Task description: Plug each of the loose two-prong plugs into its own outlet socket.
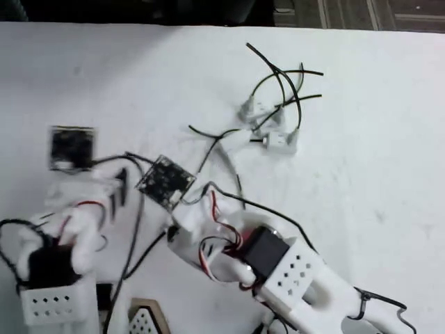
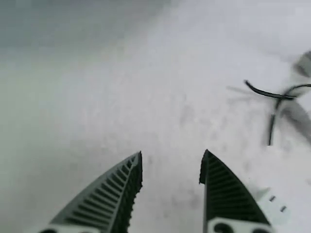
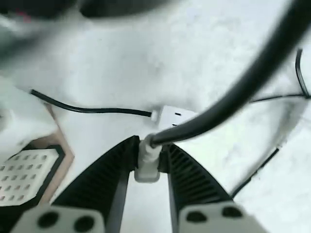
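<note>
My right gripper (image 3: 148, 145) is shut on a white two-prong plug (image 3: 146, 167), whose thick black cord (image 3: 233, 97) runs up and away from it. Just beyond its fingertips a white outlet socket (image 3: 177, 116) with two slots lies flat on the table, a thin black lead attached. My left gripper (image 2: 170, 160) is open over bare white table with nothing between its fingers; its dark fingertips (image 1: 118, 186) show at the left in the high view. Farther back lie a white socket block (image 1: 281, 142) and another white plug (image 1: 252, 110) among tangled black wires (image 1: 278, 83).
The table (image 1: 361, 209) is white. A wooden-edged piece with a perforated white plate (image 1: 142, 320) sits at the front edge between the arms. Black cables (image 1: 135, 236) trail across the table near both arms. Open room lies at the right and far left.
</note>
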### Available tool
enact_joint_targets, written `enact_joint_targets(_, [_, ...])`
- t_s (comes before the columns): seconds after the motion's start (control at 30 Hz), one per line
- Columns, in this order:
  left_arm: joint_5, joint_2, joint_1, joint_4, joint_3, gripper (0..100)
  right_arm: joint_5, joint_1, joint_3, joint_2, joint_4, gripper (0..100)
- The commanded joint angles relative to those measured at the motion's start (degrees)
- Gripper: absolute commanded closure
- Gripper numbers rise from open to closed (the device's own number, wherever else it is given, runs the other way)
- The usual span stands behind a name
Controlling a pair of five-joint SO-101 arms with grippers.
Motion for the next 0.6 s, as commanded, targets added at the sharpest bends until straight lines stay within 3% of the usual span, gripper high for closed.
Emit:
enact_joint_targets(0.0, [-0.4,-0.7,-9.5,0.3,-2.5,79,-0.6,4.4,5.5,-1.1,-6.6,98.1])
enact_joint_targets(0.13, [-1.7,-0.7,-13.1,-0.3,1.3,79,-0.6,7.9,16.0,-1.2,-20.6,98.1])
enact_joint_targets(0.3, [-2.3,-0.7,-15.9,-6.5,10.2,79,-1.0,8.4,25.4,-0.7,-36.9,98.1])
enact_joint_targets(0.57, [-2.3,-0.7,-17.4,-11.4,16.8,79,-2.7,8.6,30.9,-0.5,-48.7,98.2])
